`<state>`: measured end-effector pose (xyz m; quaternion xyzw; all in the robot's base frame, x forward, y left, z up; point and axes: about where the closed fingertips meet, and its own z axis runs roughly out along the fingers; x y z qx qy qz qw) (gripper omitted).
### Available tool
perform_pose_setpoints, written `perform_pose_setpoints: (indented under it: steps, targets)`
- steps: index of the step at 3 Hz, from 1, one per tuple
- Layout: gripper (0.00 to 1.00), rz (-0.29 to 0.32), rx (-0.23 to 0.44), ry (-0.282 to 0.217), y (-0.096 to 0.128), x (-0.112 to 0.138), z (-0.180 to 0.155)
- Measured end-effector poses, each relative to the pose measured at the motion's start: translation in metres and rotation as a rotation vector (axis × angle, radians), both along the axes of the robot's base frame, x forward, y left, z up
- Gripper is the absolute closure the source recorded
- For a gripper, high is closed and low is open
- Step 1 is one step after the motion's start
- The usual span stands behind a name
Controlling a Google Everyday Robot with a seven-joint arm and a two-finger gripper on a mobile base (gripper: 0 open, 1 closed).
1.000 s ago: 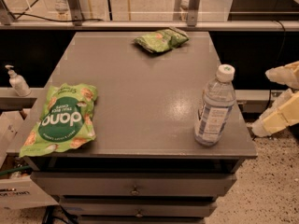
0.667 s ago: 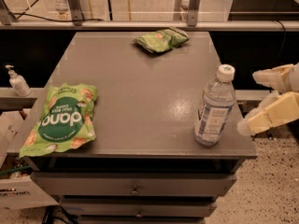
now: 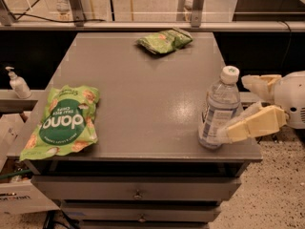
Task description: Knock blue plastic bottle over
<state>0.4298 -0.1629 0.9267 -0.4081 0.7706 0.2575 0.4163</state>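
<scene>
The blue plastic bottle point(image 3: 218, 109) stands upright near the front right corner of the grey cabinet top point(image 3: 143, 94). It is clear and bluish with a white cap. My gripper point(image 3: 237, 107) comes in from the right edge of the view, level with the bottle. It is open, with cream fingers spread apart. The lower finger point(image 3: 250, 124) reaches the bottle's lower right side and looks in contact with it. The upper finger point(image 3: 259, 83) is just right of the bottle's shoulder, apart from it.
A large green chip bag point(image 3: 63, 120) lies at the front left of the top. A smaller green bag point(image 3: 165, 40) lies at the back. A white pump dispenser point(image 3: 18, 84) stands on a ledge to the left. Drawers sit below the top.
My gripper has moved left toward the bottle, and its lower finger now reaches the bottle's side. The bottle still stands upright in the same place.
</scene>
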Motion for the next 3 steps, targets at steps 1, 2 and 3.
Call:
perform_pose_setpoints:
  steps: [1,2,3]
  targets:
    - [0.0,0.012,0.009,-0.003,-0.008,-0.01,-0.004]
    - [0.0,-0.023,0.067,-0.028,-0.011,-0.026,0.01]
    - [0.0,-0.082,0.148,-0.075,-0.006,-0.034,0.032]
